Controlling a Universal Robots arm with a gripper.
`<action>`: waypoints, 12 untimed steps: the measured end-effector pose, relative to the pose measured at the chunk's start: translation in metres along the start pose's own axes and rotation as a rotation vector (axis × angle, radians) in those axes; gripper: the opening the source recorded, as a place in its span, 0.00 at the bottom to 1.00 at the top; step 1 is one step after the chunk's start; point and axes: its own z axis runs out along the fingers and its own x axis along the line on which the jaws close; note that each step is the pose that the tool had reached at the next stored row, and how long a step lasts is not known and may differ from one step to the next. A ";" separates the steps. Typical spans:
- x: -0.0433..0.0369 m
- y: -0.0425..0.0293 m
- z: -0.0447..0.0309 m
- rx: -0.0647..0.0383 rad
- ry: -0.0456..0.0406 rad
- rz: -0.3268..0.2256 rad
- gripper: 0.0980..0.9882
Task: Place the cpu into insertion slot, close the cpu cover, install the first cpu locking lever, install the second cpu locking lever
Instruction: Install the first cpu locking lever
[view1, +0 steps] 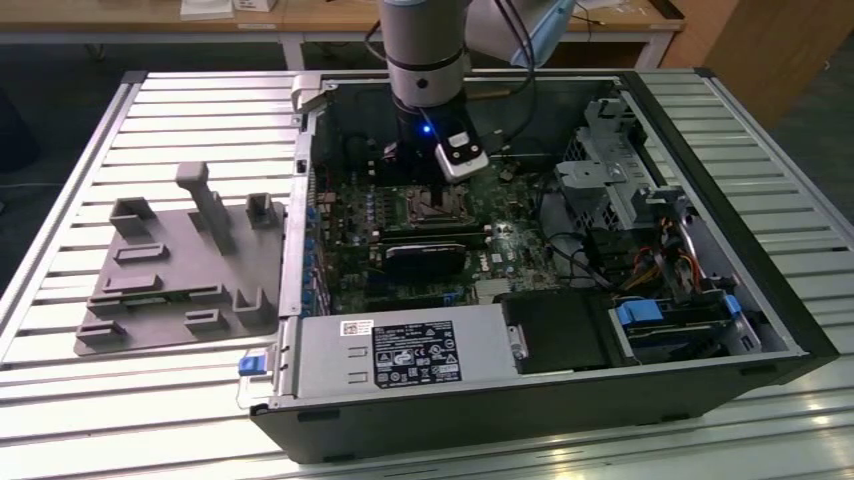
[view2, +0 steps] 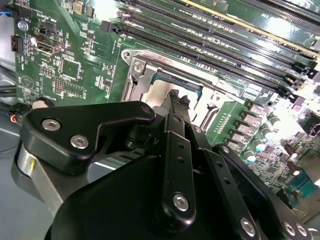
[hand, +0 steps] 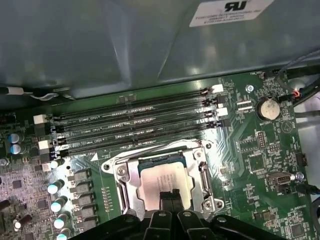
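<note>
Hovering gripper, fingers pinched together holding nothing, sits right above cpu already seated in insertion slot, cpu cover down, levers unclear.

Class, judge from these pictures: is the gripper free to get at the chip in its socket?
Probably yes. The gripper hangs right over the chip, its tips close together, and the metal cover around it leaves the chip's top bare.
</note>
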 end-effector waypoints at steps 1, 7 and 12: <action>0.0000 0.0000 0.0000 0.000 0.0001 -0.004 0.00; -0.0009 0.0003 -0.0082 0.010 -0.0038 -0.007 0.00; -0.0023 0.0010 -0.0191 0.028 -0.0085 -0.009 0.00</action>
